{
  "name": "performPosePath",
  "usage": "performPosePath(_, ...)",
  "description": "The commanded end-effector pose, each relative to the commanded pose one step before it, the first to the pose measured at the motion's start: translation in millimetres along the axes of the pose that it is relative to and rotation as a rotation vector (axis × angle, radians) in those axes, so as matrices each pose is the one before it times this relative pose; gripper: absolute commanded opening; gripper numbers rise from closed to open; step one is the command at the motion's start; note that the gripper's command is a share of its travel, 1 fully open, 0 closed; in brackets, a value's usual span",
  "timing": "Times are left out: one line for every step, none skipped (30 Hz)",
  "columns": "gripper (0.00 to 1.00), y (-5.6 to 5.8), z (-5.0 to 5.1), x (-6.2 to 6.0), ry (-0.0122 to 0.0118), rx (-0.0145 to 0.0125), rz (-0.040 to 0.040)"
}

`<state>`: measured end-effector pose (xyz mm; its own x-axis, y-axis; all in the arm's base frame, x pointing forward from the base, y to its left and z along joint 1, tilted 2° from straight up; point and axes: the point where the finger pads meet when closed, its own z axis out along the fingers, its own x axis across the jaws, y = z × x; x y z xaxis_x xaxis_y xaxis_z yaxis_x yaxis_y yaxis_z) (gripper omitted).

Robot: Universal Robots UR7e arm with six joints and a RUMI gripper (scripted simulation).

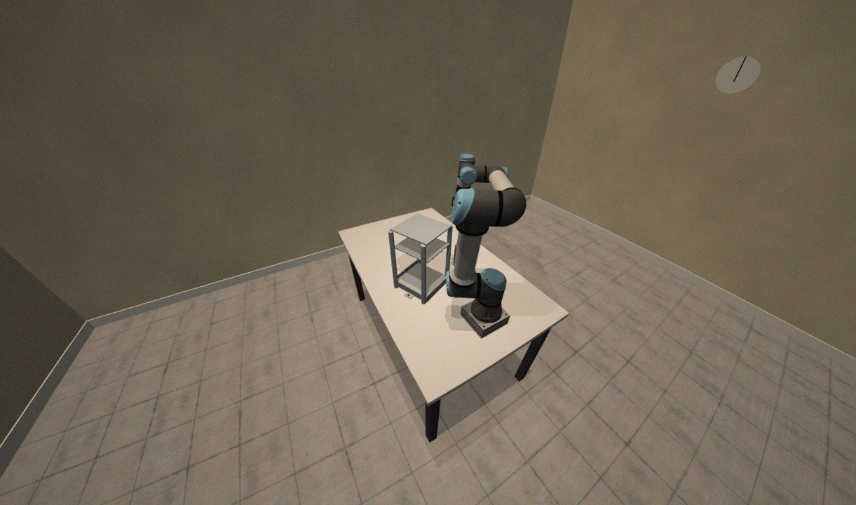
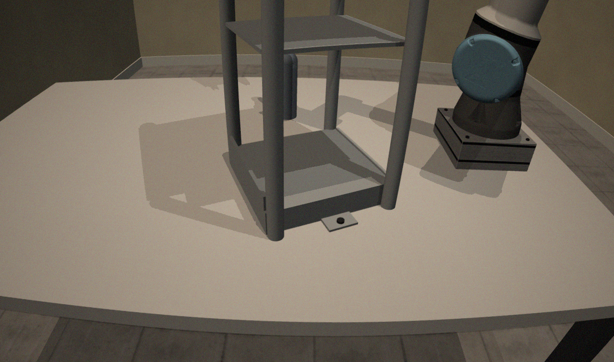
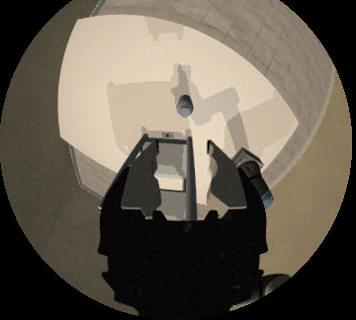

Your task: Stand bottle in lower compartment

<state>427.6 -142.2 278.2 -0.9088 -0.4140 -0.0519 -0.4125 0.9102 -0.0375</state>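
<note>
Bottle [image 3: 184, 105] upright on counter [image 3: 99, 63], toward twelve o'clock from end effector [image 3: 190, 162], well apart; jaws half closed, gripping nothing.

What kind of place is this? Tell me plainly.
Most likely a bare test room for a robot: one arm bolted to a lone table, a small shelf unit beside it, tiled floor and plain walls.

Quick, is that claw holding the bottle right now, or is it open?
Gripper: partly closed, holding nothing; the bottle stands on the table, away from its fingers.
</note>
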Motion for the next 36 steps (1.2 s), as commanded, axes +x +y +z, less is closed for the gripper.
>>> performPosePath(0.4,-0.22,-0.03,-0.13,-0.03597,0.00102,-0.03445)
performPosePath(0.4,-0.03,0.05,-0.04,-0.00835,0.00055,-0.00837)
performPosePath(0.4,-0.04,0.04,-0.05,-0.00885,0.00077,-0.00891)
performPosePath(0.4,-0.05,0.03,-0.07,-0.00934,0.00101,-0.00947)
performPosePath(0.4,0.04,0.19,0.06,-0.00943,-0.00065,-0.00937)
performPosePath(0.4,0.06,0.23,0.09,-0.00983,-0.00106,-0.00967)
performPosePath(0.4,0.05,0.21,0.07,-0.01036,-0.00084,-0.01019)
performPosePath(0.4,0.0,0.0,0.0,0.0,0.0,0.0)
performPosePath(0.4,0.0,0.0,0.0,0.0,0.0,0.0)
performPosePath(0.4,0.03,0.19,0.06,-0.01088,-0.00059,-0.01071)
performPosePath(0.4,0.01,0.17,0.04,-0.0114,-0.00029,-0.01124)
performPosePath(0.4,-0.01,0.14,0.02,-0.01191,0.00005,-0.01178)
performPosePath(0.4,-0.04,0.11,-0.01,-0.01242,0.00044,-0.01232)
performPosePath(0.4,-0.07,0.07,-0.03,-0.01291,0.00088,-0.01288)
performPosePath(0.4,-0.1,0.03,-0.06,-0.01338,0.00136,-0.01343)
performPosePath(0.4,0.03,0.21,0.06,-0.01333,-0.00031,-0.0134)
performPosePath(0.4,0.12,0.33,0.13,-0.01348,-0.00149,-0.01344)
performPosePath(0.4,0.08,0.28,0.1,-0.01402,-0.001,-0.01391)
performPosePath(0.4,0.04,0.22,0.07,-0.01454,-0.00046,-0.01438)
performPosePath(0.4,-0.02,0.16,0.03,-0.01503,0.00014,-0.01485)
performPosePath(0.4,-0.08,0.1,0.0,-0.01551,0.0008,-0.01533)
performPosePath(0.4,-0.14,0.02,-0.03,-0.01595,0.00152,-0.0158)
performPosePath(0.4,-0.03,0.16,0.03,-0.01587,0.00042,-0.01595)
performPosePath(0.4,0.2,0.41,0.16,-0.01561,-0.0019,-0.01579)
performPosePath(0.4,0.0,0.0,0.0,0.0,0.0,0.0)
performPosePath(0.4,0.0,0.0,0.0,0.0,0.0,0.0)
performPosePath(0.4,0.13,0.33,0.12,-0.01614,-0.00117,-0.01614)
performPosePath(0.4,0.04,0.23,0.08,-0.01664,-0.00038,-0.01649)
performPosePath(0.4,-0.05,0.14,0.05,-0.0171,0.00048,-0.01684)
performPosePath(0.4,-0.15,0.03,0.01,-0.01751,0.0014,-0.01718)
performPosePath(0.4,-0.24,-0.06,-0.01,-0.01782,0.00217,-0.0175)
performPosePath(0.4,0.28,0.51,0.18,-0.01692,-0.00245,-0.01731)
performPosePath(0.4,0.18,0.39,0.14,-0.01742,-0.00153,-0.01754)
performPosePath(0.4,0.07,0.26,0.1,-0.01788,-0.00054,-0.01776)
performPosePath(0.4,-0.05,0.13,0.07,-0.01828,0.00051,-0.01797)
performPosePath(0.4,-0.18,0.0,0.05,-0.01862,0.00162,-0.01817)
